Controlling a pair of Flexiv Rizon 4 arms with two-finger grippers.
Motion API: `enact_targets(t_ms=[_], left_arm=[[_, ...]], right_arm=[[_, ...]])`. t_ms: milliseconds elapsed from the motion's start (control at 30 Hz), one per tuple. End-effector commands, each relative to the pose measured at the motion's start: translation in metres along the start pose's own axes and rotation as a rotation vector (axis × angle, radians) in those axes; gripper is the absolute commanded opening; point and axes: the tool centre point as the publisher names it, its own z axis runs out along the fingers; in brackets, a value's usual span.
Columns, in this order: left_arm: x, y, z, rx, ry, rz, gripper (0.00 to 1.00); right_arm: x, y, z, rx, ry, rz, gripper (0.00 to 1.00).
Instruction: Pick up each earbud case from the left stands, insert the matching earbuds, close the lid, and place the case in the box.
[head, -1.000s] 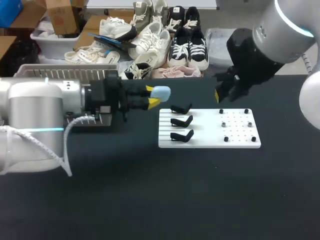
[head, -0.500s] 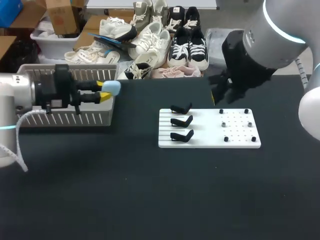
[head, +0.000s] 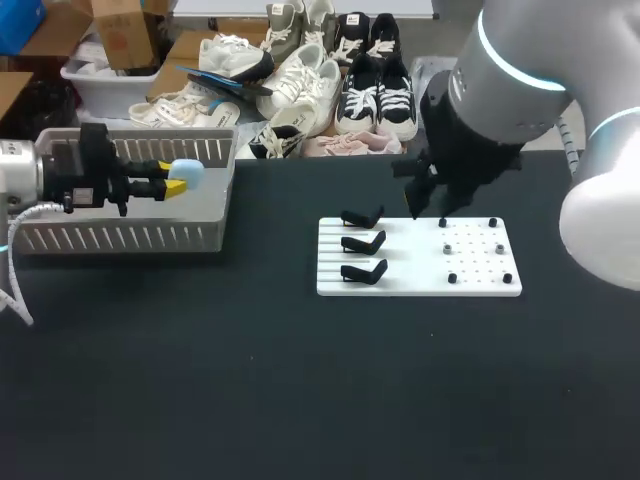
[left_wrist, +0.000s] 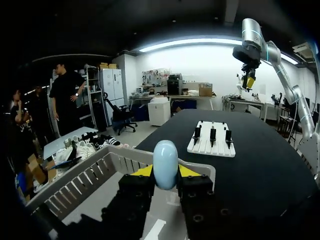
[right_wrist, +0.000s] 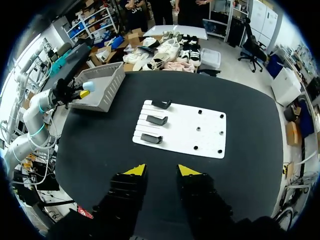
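The left gripper (head: 168, 186) is clamping the pale blue earbud case (head: 188, 175), hovering directly above the gray slatted box (head: 120, 238).

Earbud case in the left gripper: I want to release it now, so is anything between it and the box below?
Nothing visible does. The left gripper holds the earbud case over the open-topped box, inside its walls.

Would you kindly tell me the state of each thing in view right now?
earbud case: lid shut, held above the box.
left gripper: shut on the earbud case.
right gripper: open, empty.
stands: all three empty.
box: open-topped, case not yet in it.
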Motion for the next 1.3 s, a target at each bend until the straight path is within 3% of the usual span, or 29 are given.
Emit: enact_targets(t_ms=[33,367,400,467,767,1033,1300], left_arm=[[0.010,0.019,0.007,0.113,0.032,-0.023,0.00],[0.028,0.024,0.014,0.151,0.054,-0.106,0.01],[0.028,0.023,0.014,0.154,0.058,-0.108,0.22],[0.028,0.020,0.015,0.161,0.070,-0.116,1.00],[0.000,0.006,0.005,0.133,0.024,-0.039,1.00],[-0.032,-0.034,0.008,0.146,-0.008,0.009,1.00],[-0.045,-0.075,0.013,0.164,-0.019,0.003,1.00]], right_arm=[[0.000,0.005,0.001,0.021,0.003,0.014,0.35],[0.005,0.008,0.003,0.023,0.008,0.024,0.34],[0.005,0.008,0.003,0.023,0.007,0.024,0.34],[0.006,0.008,0.002,0.023,0.005,0.023,0.35],[0.005,0.007,-0.002,0.010,-0.019,0.015,0.35],[-0.003,-0.006,-0.009,-0.023,-0.080,0.040,0.35],[0.000,-0.029,-0.009,-0.054,-0.100,0.087,0.38]])
